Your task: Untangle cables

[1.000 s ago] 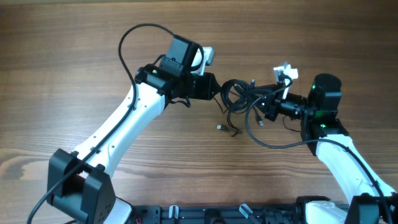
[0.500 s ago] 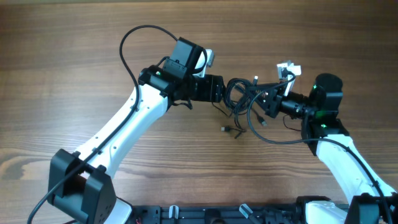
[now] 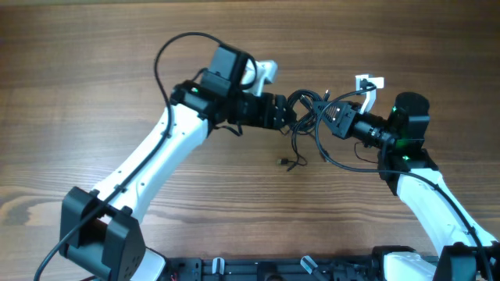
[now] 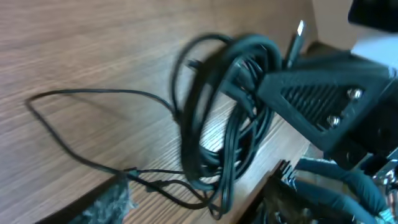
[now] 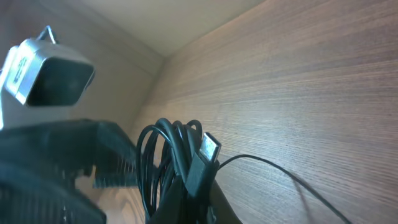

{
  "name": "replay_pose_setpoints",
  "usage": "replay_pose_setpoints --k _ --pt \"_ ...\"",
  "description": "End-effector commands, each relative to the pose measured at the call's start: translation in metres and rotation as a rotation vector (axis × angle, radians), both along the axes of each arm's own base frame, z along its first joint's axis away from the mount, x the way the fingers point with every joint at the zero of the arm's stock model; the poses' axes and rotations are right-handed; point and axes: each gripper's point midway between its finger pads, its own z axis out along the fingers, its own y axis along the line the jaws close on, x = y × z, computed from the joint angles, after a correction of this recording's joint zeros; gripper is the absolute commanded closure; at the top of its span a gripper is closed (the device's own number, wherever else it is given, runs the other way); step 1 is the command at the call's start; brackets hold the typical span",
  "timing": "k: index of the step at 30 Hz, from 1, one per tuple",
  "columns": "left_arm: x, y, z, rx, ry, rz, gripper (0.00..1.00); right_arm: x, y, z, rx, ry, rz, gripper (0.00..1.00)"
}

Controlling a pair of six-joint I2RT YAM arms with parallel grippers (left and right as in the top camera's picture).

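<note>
Coil of cables sits between both claws, well above the bench, its loops standing roughly across the line joining them, so any pull-apart would run left-right. Right claw looks clamped on the coil's right side, with a plug tip poking up past it. Left claw is at the coil's left edge. It's open, though hidden overhead and blurred in its wrist view. Slack loop droops toward the right arm. Loose end dangles below the coil.

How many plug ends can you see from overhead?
2: one plug dangling below the bundle, another plug poking up from it. More may be hidden inside.
</note>
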Motion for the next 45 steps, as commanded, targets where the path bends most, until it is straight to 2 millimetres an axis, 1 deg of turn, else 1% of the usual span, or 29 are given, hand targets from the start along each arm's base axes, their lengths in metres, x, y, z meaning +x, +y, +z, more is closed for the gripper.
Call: replay_pose_setpoints --k 1,3,5,8,13,17,20,24,25,27,28,29,33,34,37,40,41,42,43,44,45 --pt "0.001 -0.006 -0.014 0.066 -0.037 -0.015 0.37 0.0 0.003 0.001 0.016 0.017 0.006 0.96" --pt "0.004 -0.005 -0.018 0.087 -0.045 -0.005 0.42 -0.002 0.004 0.002 0.021 0.016 0.021 0.96" --pt "0.008 -0.004 -0.02 0.095 -0.049 0.013 0.45 -0.003 0.005 0.002 0.025 0.016 0.03 0.96" --pt "0.014 -0.006 -0.016 0.083 -0.068 0.035 0.44 -0.007 0.008 0.004 0.036 0.015 0.06 0.96" --pt "0.017 -0.009 -0.014 0.07 -0.086 0.034 0.44 -0.011 0.011 0.006 0.048 0.015 0.09 0.96" --pt "0.017 -0.009 -0.014 0.071 -0.085 0.034 0.52 -0.011 0.011 0.006 0.049 0.012 0.09 0.96" --pt "0.016 -0.008 -0.015 0.075 -0.08 0.034 0.6 -0.011 0.011 0.006 0.048 0.01 0.089 0.96" --pt "0.016 -0.008 -0.024 0.09 -0.057 0.032 0.66 -0.01 0.011 0.008 0.049 0.002 0.089 0.96" --pt "0.016 -0.008 -0.026 0.093 -0.052 0.032 0.69 -0.01 0.011 0.008 0.05 0.002 0.089 0.96" --pt "0.016 -0.008 -0.034 0.103 -0.037 0.031 0.82 -0.01 0.011 0.008 0.05 0.002 0.089 0.96" --pt "0.017 -0.008 -0.036 0.106 -0.032 0.031 0.91 -0.01 0.011 0.008 0.049 0.002 0.089 0.96" --pt "0.017 -0.008 -0.037 0.107 -0.031 0.031 0.96 -0.01 0.011 0.008 0.049 0.002 0.089 0.96" --pt "0.024 -0.001 -0.037 0.106 -0.031 0.054 0.96 -0.01 0.011 0.007 0.018 -0.039 0.101 0.96" --pt "0.026 0.002 -0.036 0.103 -0.029 0.061 0.96 -0.011 0.011 0.004 -0.005 -0.057 0.105 0.96" --pt "0.029 0.008 -0.034 0.076 -0.012 0.067 0.96 -0.008 0.006 -0.005 -0.029 -0.022 0.066 0.95" --pt "0.032 0.011 -0.033 0.072 -0.014 0.071 0.96 -0.007 0.005 -0.009 -0.034 0.002 0.052 0.81" --pt "0.032 0.011 -0.033 0.073 -0.015 0.071 0.96 -0.007 0.004 -0.009 -0.034 0.002 0.052 0.75" --pt "0.032 0.011 -0.033 0.073 -0.014 0.071 0.96 -0.007 0.004 -0.009 -0.035 0.001 0.052 0.66" --pt "0.032 0.011 -0.033 0.073 -0.014 0.071 0.96 -0.007 0.004 -0.01 -0.038 0.0 0.048 0.48" --pt "0.032 0.011 -0.033 0.073 -0.015 0.071 0.96 -0.006 0.004 -0.009 -0.04 -0.005 0.046 0.34" --pt "0.032 0.012 -0.032 0.072 -0.015 0.072 0.96 -0.005 0.003 -0.007 -0.039 -0.015 0.045 0.1"
